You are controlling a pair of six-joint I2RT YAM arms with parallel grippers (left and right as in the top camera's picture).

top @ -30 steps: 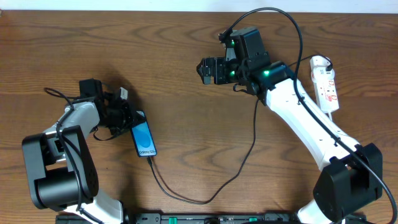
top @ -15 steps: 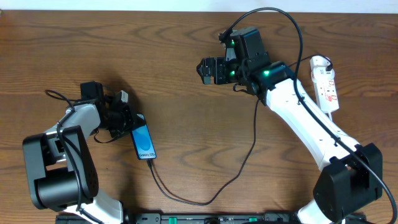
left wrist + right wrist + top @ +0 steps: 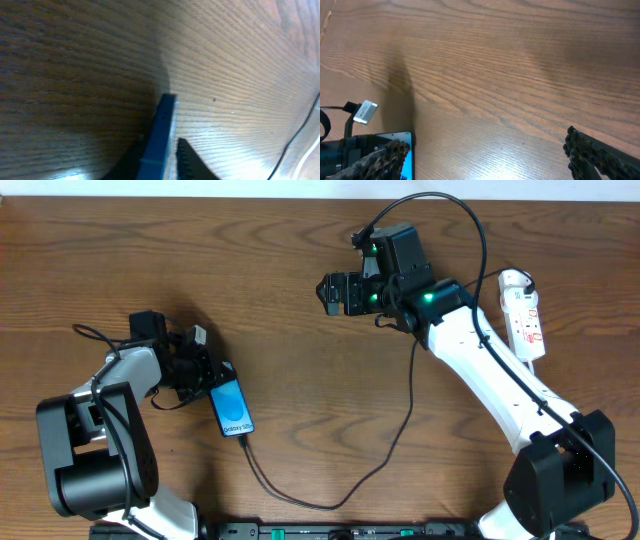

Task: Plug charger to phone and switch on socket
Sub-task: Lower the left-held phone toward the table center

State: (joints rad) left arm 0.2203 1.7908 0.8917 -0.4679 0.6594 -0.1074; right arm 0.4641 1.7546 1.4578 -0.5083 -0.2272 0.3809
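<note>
Left gripper (image 3: pixel 211 375) is opening at the phone's top end, likely after steadying it against the charger (image 3: pixel 334 505) at its bottom edge; right gripper (image 3: pixel 331 293) hangs spread, well apart from the socket (image 3: pixel 527 315).

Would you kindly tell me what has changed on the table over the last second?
The left gripper, holding the phone, shifted slightly downward in the overhead view, then began to open. The right gripper, the cable and the power strip stayed put.
</note>
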